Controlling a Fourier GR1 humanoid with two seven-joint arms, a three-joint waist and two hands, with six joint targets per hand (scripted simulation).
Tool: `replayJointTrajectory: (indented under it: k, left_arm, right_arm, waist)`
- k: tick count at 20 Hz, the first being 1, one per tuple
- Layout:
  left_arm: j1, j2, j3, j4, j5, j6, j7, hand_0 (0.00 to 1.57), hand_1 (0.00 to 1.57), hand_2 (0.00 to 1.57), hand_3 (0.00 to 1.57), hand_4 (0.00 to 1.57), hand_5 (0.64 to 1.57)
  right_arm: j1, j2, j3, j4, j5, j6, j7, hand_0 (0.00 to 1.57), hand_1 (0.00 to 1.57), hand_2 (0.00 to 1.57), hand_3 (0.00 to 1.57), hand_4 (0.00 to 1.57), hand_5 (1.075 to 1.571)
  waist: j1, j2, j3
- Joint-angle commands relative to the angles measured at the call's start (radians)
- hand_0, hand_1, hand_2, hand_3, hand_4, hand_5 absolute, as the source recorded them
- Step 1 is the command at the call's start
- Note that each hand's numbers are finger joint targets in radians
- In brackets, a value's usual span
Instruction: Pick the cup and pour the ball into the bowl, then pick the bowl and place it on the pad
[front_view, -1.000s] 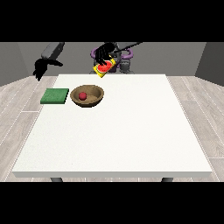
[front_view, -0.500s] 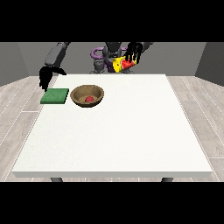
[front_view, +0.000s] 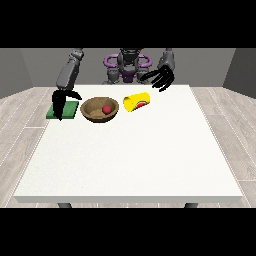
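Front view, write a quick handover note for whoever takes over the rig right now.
Hand at the view's right: open, fingers spread, holding nothing, above the table's far edge.
Hand at the view's left: fingers pointing down over the green pad, holding nothing.
Yellow cup: lying on its side on the table, right of the bowl.
Red ball: inside the wooden bowl.
Bowl: on the table, just right of the pad, not on it.
Done: ball is in the bowl, cup is let go.
Left: pick the bowl and place it on the pad.
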Motion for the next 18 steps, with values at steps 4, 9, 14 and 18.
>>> replayJointTrajectory:
  k: [4, 9, 14, 18]
  left_arm:
    - [0.091, -0.006, 0.05, 0.042, 0.34, 0.025, -0.156, 0.0, 0.0, 0.0, 0.0, 0.0, 1.531]
    - [0.123, 0.007, 0.144, 0.138, 0.362, -0.025, -0.252, 0.0, 0.0, 0.0, 0.0, 0.0, 1.523]
    - [0.151, 0.01, 0.134, 0.12, 0.394, -0.089, -0.234, 0.0, 0.0, 0.0, 0.0, 0.0, 1.533]
    - [0.143, -0.005, 0.081, 0.01, 0.359, -0.09, -0.15, 0.0, 0.0, 0.0, 0.0, 0.0, 1.549]
  right_arm:
    - [-0.064, 0.088, 0.064, -0.05, 0.013, -0.017, 0.047, 0.0, 0.0, 0.0, 0.0, 0.33, 1.559]
    - [-0.035, 0.096, 0.112, -0.058, 0.042, -0.017, 0.088, 0.0, 0.0, 0.0, 0.0, 0.02, 1.54]
    - [-0.017, 0.159, 0.121, -0.004, 0.054, -0.071, 0.048, 0.0, 0.0, 0.0, 0.0, 0.08, 1.543]
    - [-0.005, 0.121, 0.09, 0.099, 0.043, -0.01, -0.029, 0.0, 0.0, 0.0, 0.0, 0.25, 1.55]
  waist:
    - [-0.076, 0.05, 0.0016]
    - [-0.135, -0.031, 0.0033]
    - [-0.111, -0.074, 0.0036]
    - [-0.059, -0.046, 0.0045]
